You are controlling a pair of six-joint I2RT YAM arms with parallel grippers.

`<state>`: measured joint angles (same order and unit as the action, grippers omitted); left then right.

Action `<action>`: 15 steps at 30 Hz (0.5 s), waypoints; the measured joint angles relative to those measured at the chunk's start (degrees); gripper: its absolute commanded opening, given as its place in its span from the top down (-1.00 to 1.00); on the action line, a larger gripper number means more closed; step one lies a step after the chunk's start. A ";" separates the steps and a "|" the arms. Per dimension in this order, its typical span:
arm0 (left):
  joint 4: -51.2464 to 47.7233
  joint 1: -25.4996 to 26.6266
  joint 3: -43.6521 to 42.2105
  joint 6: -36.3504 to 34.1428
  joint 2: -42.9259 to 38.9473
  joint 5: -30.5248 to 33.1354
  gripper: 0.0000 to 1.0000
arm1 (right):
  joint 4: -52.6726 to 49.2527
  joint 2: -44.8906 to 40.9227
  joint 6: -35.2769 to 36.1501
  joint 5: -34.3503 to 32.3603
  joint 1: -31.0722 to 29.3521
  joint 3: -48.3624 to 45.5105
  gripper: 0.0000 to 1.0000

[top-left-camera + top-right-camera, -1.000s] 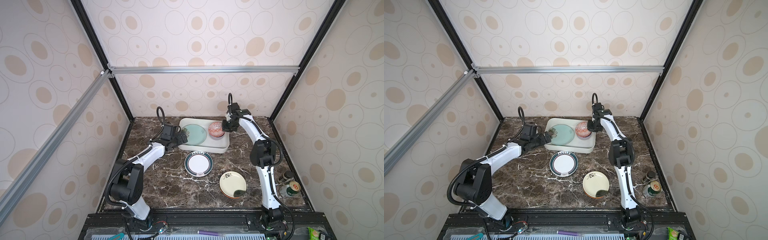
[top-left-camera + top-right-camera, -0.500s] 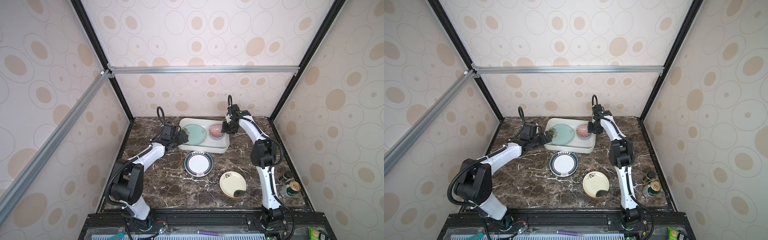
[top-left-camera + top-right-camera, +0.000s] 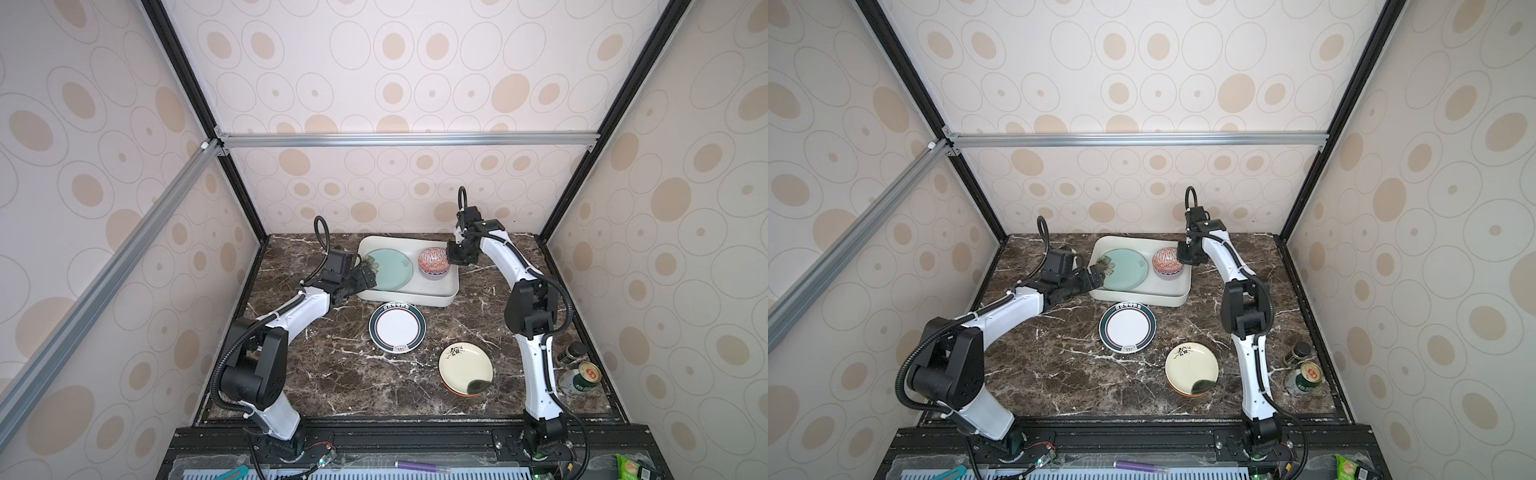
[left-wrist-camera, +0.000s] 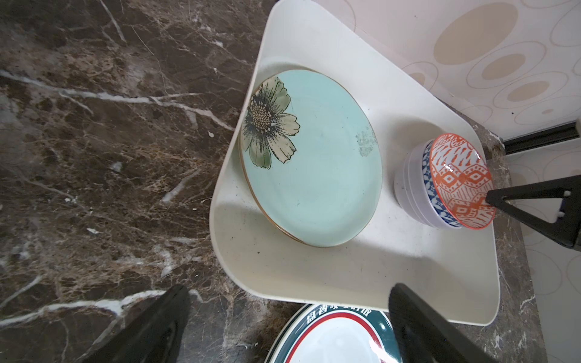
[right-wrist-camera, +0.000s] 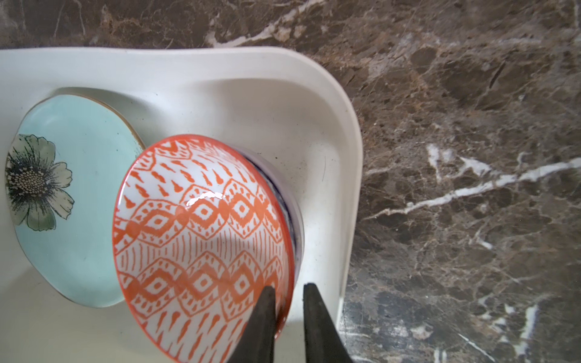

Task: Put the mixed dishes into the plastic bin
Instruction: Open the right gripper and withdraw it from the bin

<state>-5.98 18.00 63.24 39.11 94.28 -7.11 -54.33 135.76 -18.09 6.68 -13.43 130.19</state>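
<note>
Left jaws: wide open near plastic bin (image 4: 314, 276) | my right jaws: narrow, straddling red-white bowl (image 5: 201, 226) rim, can't tell if gripping | bowl nested in lavender bowl (image 4: 407, 191)

- White characters, seemingly Chinese, run along the dark-green rim of the white plate (image 4: 330, 341); they are partly cut off and too blurred to read.
- The green drink can (image 3: 579, 379) carries printing that is too small to read.
</note>
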 measured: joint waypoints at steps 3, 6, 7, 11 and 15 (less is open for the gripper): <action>0.04 0.00 0.00 0.00 0.00 -0.02 -0.98 | 0.00 0.02 -0.02 0.00 0.00 0.02 0.69; 0.07 0.00 0.00 0.00 0.00 -0.02 -0.98 | -0.04 0.09 -0.04 0.04 0.00 0.11 0.70; 0.09 0.00 0.00 0.00 0.00 -0.04 -0.98 | -0.09 0.15 -0.04 0.09 0.00 0.33 0.70; 0.13 -0.02 0.00 -0.09 0.04 -0.09 -0.98 | 0.00 0.96 -0.02 0.09 0.00 1.75 0.69; 0.17 -0.02 0.00 -0.28 0.42 -0.24 -0.98 | -0.24 2.29 0.00 0.17 0.00 3.23 0.68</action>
<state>-5.80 17.98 63.24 38.83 94.70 -7.35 -54.57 138.06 -18.09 6.85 -13.43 133.43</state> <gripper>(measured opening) 0.990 0.156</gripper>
